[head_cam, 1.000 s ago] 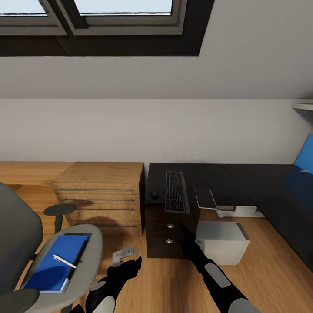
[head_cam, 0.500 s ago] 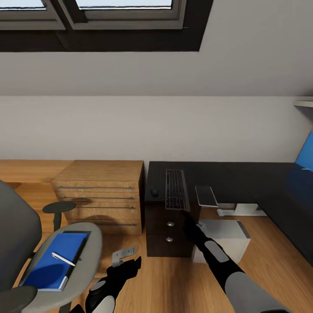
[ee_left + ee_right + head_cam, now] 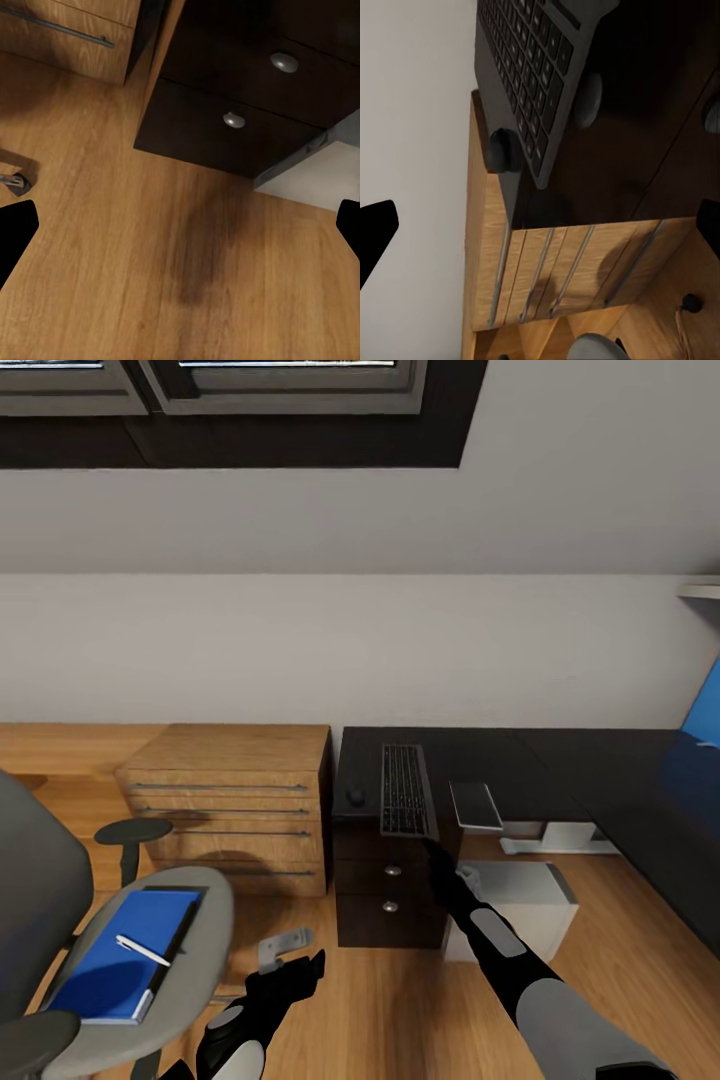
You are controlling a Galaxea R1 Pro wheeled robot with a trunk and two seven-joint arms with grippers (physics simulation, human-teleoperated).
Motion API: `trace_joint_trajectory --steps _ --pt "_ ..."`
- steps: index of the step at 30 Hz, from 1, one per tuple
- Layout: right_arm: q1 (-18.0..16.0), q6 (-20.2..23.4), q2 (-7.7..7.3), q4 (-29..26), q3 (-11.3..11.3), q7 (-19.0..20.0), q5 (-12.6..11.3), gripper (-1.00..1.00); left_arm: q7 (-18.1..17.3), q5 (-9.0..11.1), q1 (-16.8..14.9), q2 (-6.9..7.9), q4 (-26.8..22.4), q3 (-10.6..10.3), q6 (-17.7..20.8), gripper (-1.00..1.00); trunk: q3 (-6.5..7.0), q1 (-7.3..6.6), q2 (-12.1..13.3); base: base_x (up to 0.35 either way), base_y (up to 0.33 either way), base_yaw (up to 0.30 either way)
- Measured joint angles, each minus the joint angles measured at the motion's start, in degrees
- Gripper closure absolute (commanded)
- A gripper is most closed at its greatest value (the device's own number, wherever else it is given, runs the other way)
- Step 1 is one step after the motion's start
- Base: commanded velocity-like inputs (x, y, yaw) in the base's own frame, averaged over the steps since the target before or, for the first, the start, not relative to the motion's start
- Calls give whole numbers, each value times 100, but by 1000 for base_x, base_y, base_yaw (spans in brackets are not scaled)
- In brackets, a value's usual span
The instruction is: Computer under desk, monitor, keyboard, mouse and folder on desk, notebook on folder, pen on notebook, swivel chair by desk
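Observation:
The keyboard point(image 3: 405, 790) lies end-on upon the black desk point(image 3: 480, 755), its near end jutting past the edge, and the mouse point(image 3: 355, 796) sits just left of it. A dark notebook point(image 3: 474, 805) rests to the keyboard's right. My right gripper point(image 3: 432, 855) is open just below the keyboard's point(image 3: 521, 75) near end, close to the mouse point(image 3: 502, 150). The blue folder point(image 3: 115, 960) with the white pen point(image 3: 140, 950) on it lies on the swivel chair point(image 3: 195, 920). My left gripper point(image 3: 300, 965) hangs open over the floor. The computer point(image 3: 520, 895) stands under the desk. The monitor is out of view.
An oak dresser point(image 3: 235, 810) stands against the desk's left end. Dark drawers with silver knobs point(image 3: 234, 118) sit under the keyboard. A chrome chair leg point(image 3: 285, 945) lies on the plank floor near my left gripper. The desk turns along the right wall.
My right arm has reached forward and up, closer to the keyboard's near end. The camera tilted slightly, shifting the scene upward. The left arm has not moved.

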Motion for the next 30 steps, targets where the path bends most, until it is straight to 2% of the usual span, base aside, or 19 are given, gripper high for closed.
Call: trace_joint_trajectory --steps 4,6,10,27,30 --pt "5 2 3 -1 1 26 -2 -100 2 0 0 7 -14 -1 0 -100 -72 88 -160 0 0 0" --pt "8 21 -2 -5 0 184 -5 -100 70 1 0 7 -21 -11 -1 -100 -108 132 -241 0 0 0" --pt "8 25 -4 2 -1 261 -3 -100 123 1 0 3 -22 -18 1 -100 -180 220 -401 0 0 0" --pt "14 35 7 3 10 297 2 -100 132 9 0 -5 -7 -23 -1 -100 -485 593 -1083 0 0 0" --pt "17 41 13 -8 19 298 -4 -100 132 7 0 -2 -6 -29 -1 -100 -485 594 -1085 0 0 0"
